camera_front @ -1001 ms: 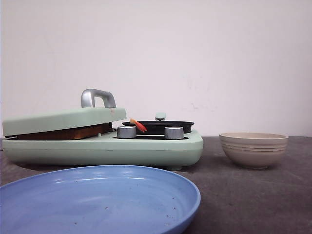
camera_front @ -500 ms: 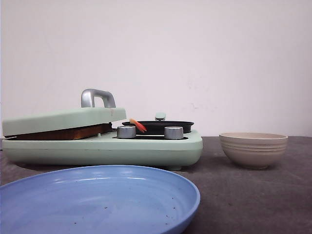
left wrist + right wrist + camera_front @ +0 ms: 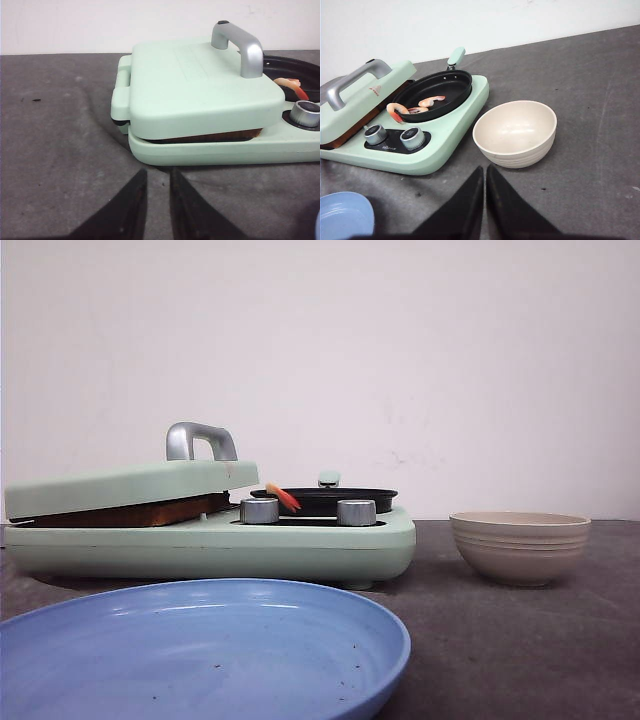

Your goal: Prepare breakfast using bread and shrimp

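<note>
- Change over the last second is almost nothing: in the front view the lid (image 3: 130,486) of the green breakfast maker (image 3: 210,540) rests at the same slight tilt as before, and the plate, bowl and pan have not moved.
- Bread (image 3: 210,136) is pressed between this lid and the base; only a brown crust edge shows in the gap, so I cannot tell how many slices are inside.
- Shrimp (image 3: 412,108) lie in the small black pan (image 3: 435,92) on the right part of the machine, a few curled pieces near its rim.
- Left tool (image 3: 155,200) hangs over the bare tabletop (image 3: 55,150) just near the left end of the machine, its fingers almost together and holding nothing.
- Right tool (image 3: 484,195) is also closed and empty, hovering near the beige bowl (image 3: 515,132), which looks empty.
- Blue plate (image 3: 200,650) at the near side carries no food yet.
- My judgement: this quiet moment is a wait for toasting and frying; next should come lifting the lid by its grey handle (image 3: 240,47) and moving the food to the plate.
</note>
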Tool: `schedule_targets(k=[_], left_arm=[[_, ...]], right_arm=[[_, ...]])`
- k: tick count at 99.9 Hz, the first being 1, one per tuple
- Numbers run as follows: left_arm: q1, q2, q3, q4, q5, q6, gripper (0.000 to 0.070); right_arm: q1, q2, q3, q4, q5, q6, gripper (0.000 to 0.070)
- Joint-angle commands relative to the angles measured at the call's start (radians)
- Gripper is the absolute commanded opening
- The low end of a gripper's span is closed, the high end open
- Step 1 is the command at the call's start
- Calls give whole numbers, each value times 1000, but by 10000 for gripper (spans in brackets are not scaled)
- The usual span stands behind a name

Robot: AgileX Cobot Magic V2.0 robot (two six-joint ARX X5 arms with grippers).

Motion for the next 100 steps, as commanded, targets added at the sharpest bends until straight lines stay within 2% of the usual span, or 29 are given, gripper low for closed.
schedule_targets(k=[1,9,17,27,32,37,49,57,68,100], left_arm=[[-1,-1,-18,8,2,-6,5],[-1,-1,-18,8,2,-6,5],[-1,-1,-18,8,2,-6,5],[-1,-1,-18,8,2,-6,5],[-1,-1,-18,8,2,-6,5],[-1,-1,-18,8,2,-6,5],[-1,-1,-18,8,2,-6,5],[-1,-1,-18,8,2,-6,5],[-1,-1,-18,10,3,-6,5],[-1,-1,-18,13,2,-6,5]], right_arm=[[5,0,6,11,1,7,0],[5,0,6,3,2,4,0],[4,0,6,6,14,-45,0],[-6,0,-20,36,104,-130,0],[-22,0,-51,96,160,-181,0],[-42,0,-102,205,192,-272,0],[-101,-3,-225,440,179,-401,0],[-139,-5,-229,350,136,-406,0],[-176,-17,-229,209,122,-404,0],[-221,-17,-229,213,98,-343,0]])
